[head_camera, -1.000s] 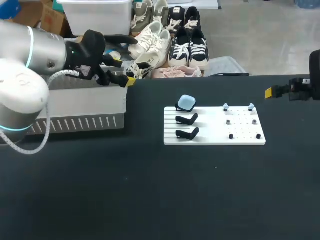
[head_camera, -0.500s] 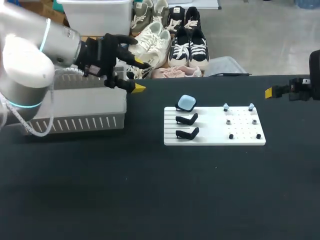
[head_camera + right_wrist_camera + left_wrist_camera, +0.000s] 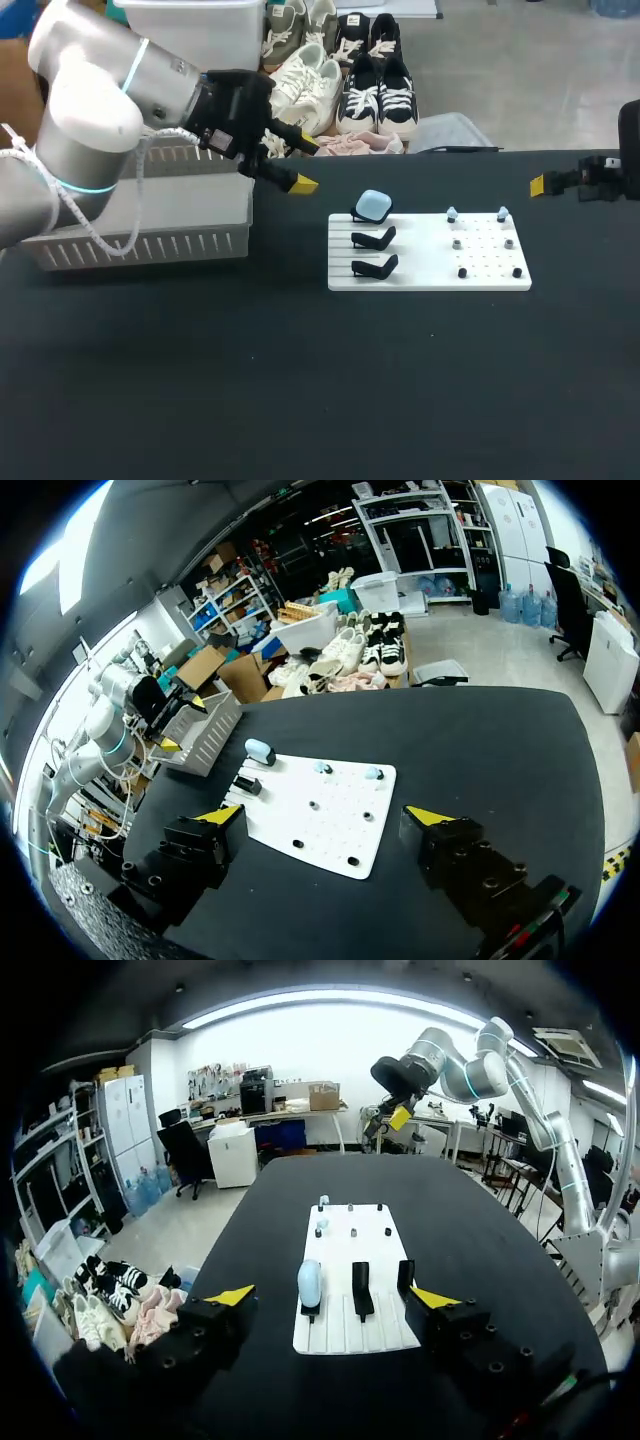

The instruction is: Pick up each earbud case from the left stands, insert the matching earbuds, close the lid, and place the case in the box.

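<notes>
On the table's (image 3: 300,380) left, box (image 3: 150,247): grey, with a slatted front wall and an open top; I cannot see into it from any view.
Left arm (image 3: 90,120): comes in from the left and passes above the box's far right corner.
Left fingers (image 3: 232,1295): spread wide with nothing between them. They hang above the table between the box and the board and point toward the stands. In the left wrist view I see the stands just ahead of the two yellow tips.
Board (image 3: 430,277): white and flat on the table near its middle, touched by neither arm.
Stands (image 3: 375,267): three black ones in a column on the board's left part; the two nearer the camera carry nothing.
Earbud case (image 3: 373,206): pale blue and rounded, seated on the far stand.
Earbuds: three pairs on the board's right part. The pale blue pair (image 3: 452,213) is in the far row, the grey pair (image 3: 457,243) in the middle row, and the black pair (image 3: 462,272) in the near row.
Right fingers (image 3: 428,816): spread wide and holding nothing. I place them at the table's right edge, well apart from the board.
</notes>
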Tool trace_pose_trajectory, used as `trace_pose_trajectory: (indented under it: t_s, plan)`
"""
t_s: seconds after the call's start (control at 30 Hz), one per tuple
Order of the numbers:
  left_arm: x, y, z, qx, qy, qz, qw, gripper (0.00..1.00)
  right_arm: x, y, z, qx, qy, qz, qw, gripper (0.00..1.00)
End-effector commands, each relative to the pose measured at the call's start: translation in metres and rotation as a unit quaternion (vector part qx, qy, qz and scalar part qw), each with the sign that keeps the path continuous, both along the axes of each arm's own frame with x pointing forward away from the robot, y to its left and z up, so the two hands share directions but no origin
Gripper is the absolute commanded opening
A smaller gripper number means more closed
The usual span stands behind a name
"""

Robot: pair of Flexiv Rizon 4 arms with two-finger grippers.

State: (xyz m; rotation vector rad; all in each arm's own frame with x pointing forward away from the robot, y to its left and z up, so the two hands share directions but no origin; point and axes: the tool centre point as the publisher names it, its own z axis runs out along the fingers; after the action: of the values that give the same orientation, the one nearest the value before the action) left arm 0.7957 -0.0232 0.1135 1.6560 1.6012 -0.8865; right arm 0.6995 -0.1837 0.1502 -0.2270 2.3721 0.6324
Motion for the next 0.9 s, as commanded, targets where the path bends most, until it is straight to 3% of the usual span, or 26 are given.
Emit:
trace_pose_trajectory:
  t_s: [0.03,0.4,0.9]
  plan:
    - [0.005,-0.007,-0.013,0.009,-0.005,0.013,1.0,1.0,0.001,-0.002,0.0,0.002,0.001,0.003,1.0,1.0]
    - [0.007,-0.027,-0.032,0.018,-0.016,0.062,0.998,1.0,0.001,-0.002,0.0,0.002,0.001,0.003,1.0,1.0]
    - [0.025,-0.049,-0.061,0.001,0.003,0.063,0.998,1.0,0.001,-0.002,0.0,0.002,0.001,0.003,1.0,1.0]
